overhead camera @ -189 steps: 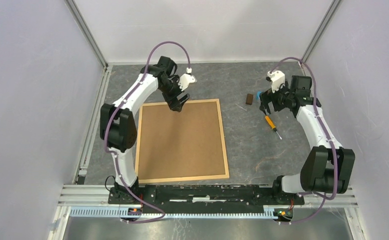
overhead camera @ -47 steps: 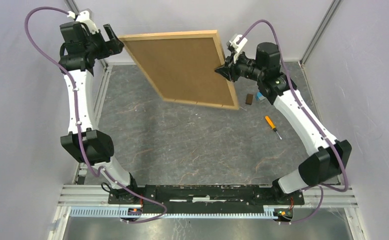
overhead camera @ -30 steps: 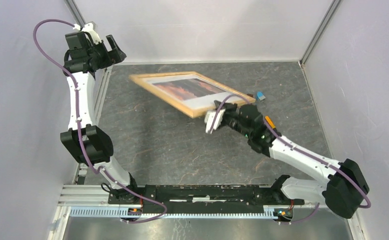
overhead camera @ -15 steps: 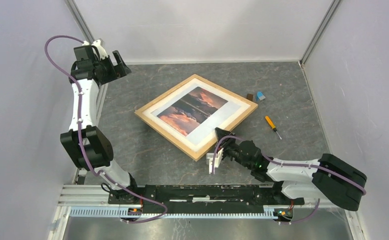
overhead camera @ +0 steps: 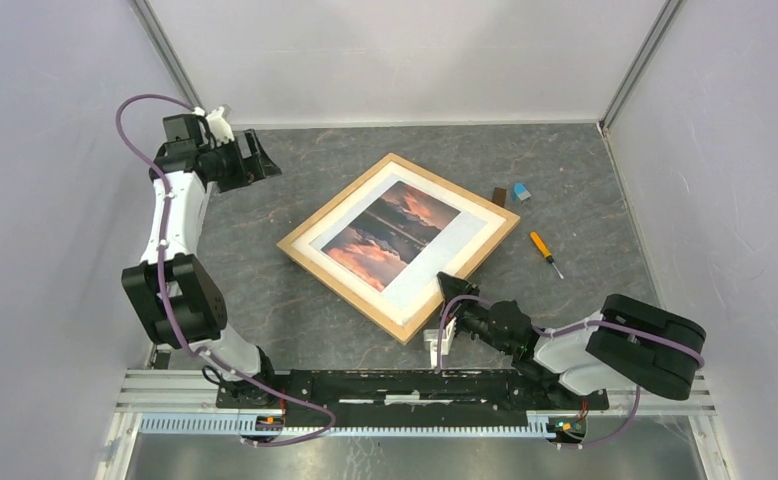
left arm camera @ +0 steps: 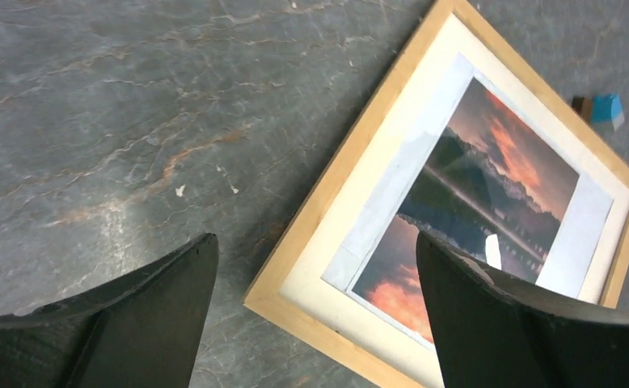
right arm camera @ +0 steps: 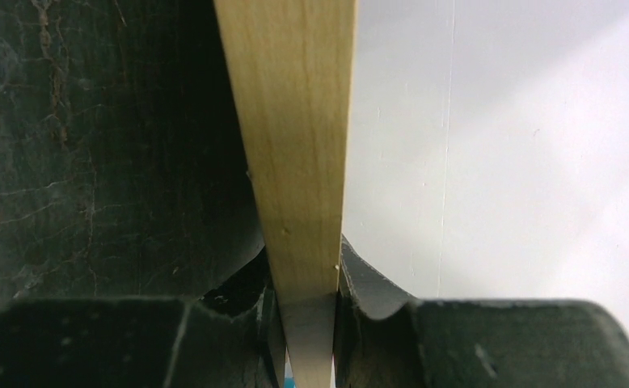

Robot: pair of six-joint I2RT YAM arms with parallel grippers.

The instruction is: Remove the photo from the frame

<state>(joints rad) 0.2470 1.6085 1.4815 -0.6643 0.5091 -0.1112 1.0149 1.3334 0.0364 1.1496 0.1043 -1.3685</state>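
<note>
- Top view: the frame (overhead camera: pixel 335 287) is face up, held up off the table (overhead camera: pixel 265 300) at its near-right rim, turned corner-wise to the table edges, light-wood rim all round
- The photo (overhead camera: pixel 395 232) is sitting inside the frame, showing orange sky over dark water with a white border
- The right tool (overhead camera: pixel 447 290) is reaching in low from the near side and clamping the frame's near-right rim, holding that edge up off the table
- The left tool (overhead camera: pixel 262 165) is hanging over the far-left part of the table, fingers spread and holding nothing, well apart from the frame
- A small brown block (overhead camera: pixel 500 197) and a blue piece (overhead camera: pixel 521 191) are lying just beside the frame's right corner; an orange-handled screwdriver (overhead camera: pixel 543 251) is lying nearer, apart from the frame
- Left wrist view: the left tool (left arm camera: pixel 315 242) is standing wide open apart from the frame (left arm camera: pixel 339 174), looking across at the photo (left arm camera: pixel 489 202); the brown block (left arm camera: pixel 582 103) and blue piece (left arm camera: pixel 608 107) are touching each other
- Right wrist view: the right tool (right arm camera: pixel 305 283) is pinching the frame (right arm camera: pixel 295 145) by its wooden rim, one finger on each side; a pale surface is filling the right side, too close to read, and the dark table (right arm camera: pixel 93 121) is filling the left
</note>
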